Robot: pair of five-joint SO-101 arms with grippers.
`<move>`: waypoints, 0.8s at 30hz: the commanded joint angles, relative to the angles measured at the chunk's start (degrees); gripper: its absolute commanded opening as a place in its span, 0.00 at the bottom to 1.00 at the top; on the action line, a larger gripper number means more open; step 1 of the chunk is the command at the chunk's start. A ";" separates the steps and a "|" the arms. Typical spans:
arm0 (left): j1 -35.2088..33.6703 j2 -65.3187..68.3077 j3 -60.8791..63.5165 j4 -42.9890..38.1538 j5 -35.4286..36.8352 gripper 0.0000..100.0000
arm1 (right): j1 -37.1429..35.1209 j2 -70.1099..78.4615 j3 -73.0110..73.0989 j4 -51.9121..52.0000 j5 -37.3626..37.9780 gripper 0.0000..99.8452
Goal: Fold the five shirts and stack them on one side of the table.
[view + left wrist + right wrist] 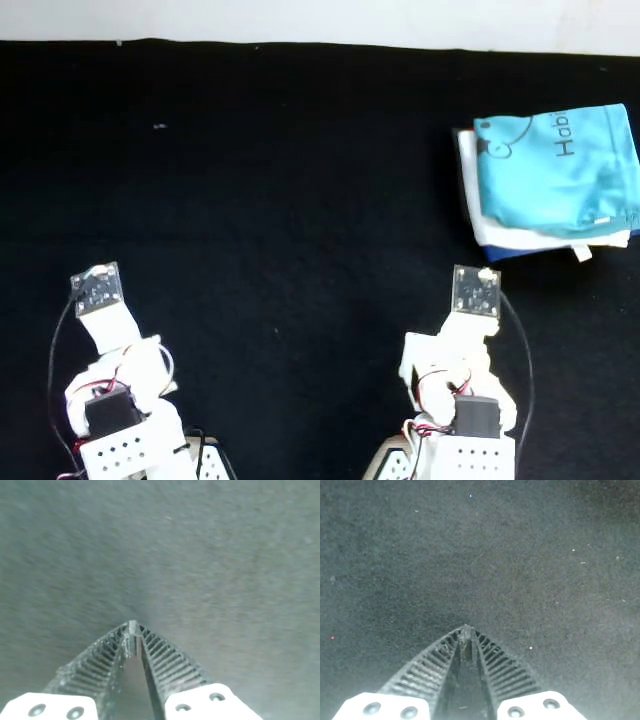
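A stack of folded shirts (545, 190) lies at the far right of the black table (280, 180). A turquoise shirt (560, 165) is on top, with white and dark blue layers showing beneath it. Both arms sit folded back at the near edge, the left well apart from the stack, the right just short of its near-left corner. My left gripper (132, 626) is shut, its tips meeting over bare cloth with nothing held. My right gripper (465, 628) is shut too and holds nothing. In the high view the left arm (110, 340) is at the lower left and the right arm (465, 350) at the lower right.
The black cloth covers the whole table up to a pale wall strip (320, 20) at the back. Cables run along both arm bases at the near edge.
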 commanded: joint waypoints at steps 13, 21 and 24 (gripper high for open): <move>-3.74 -0.40 0.92 0.88 6.24 0.01 | -0.31 0.04 7.52 0.40 -0.44 0.01; -3.74 -0.40 0.92 0.88 6.24 0.01 | -0.31 0.04 7.52 0.40 -0.44 0.01; -3.74 -0.40 0.92 0.88 6.24 0.01 | -0.31 0.04 7.52 0.40 -0.44 0.01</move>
